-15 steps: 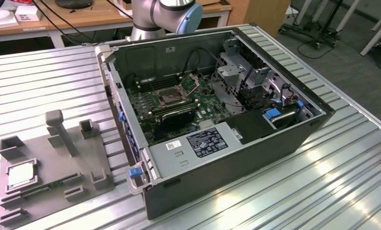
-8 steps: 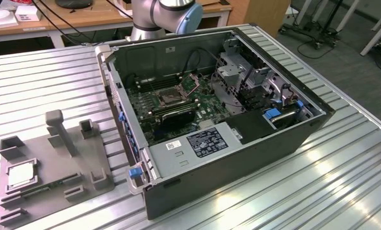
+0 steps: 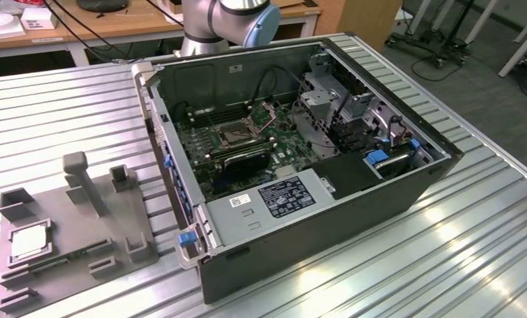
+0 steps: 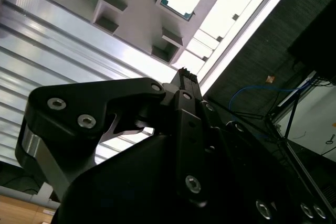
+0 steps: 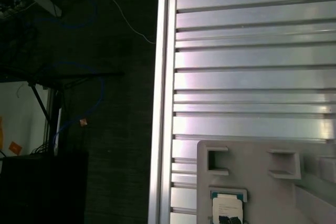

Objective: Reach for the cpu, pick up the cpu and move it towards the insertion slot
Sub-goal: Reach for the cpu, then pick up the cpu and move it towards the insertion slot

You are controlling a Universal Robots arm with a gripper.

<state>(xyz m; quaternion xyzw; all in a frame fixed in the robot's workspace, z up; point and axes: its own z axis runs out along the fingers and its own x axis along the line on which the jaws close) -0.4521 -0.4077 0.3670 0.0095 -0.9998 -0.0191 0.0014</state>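
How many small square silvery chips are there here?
1: the small flat silvery square chip lies in a recess of the grey plastic tray. Others may hide inside the open black computer case.

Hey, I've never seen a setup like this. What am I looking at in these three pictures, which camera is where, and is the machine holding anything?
It is a robot arm standing by an open computer case on a ribbed metal table. The exterior view looks on from off the arm. Both wrist views come from cameras riding on the arm, and the second wrist view shows its dark gripper. The cpu lies in a grey tray, so it is not picked up yet. The insertion slot sits on the board inside the case.
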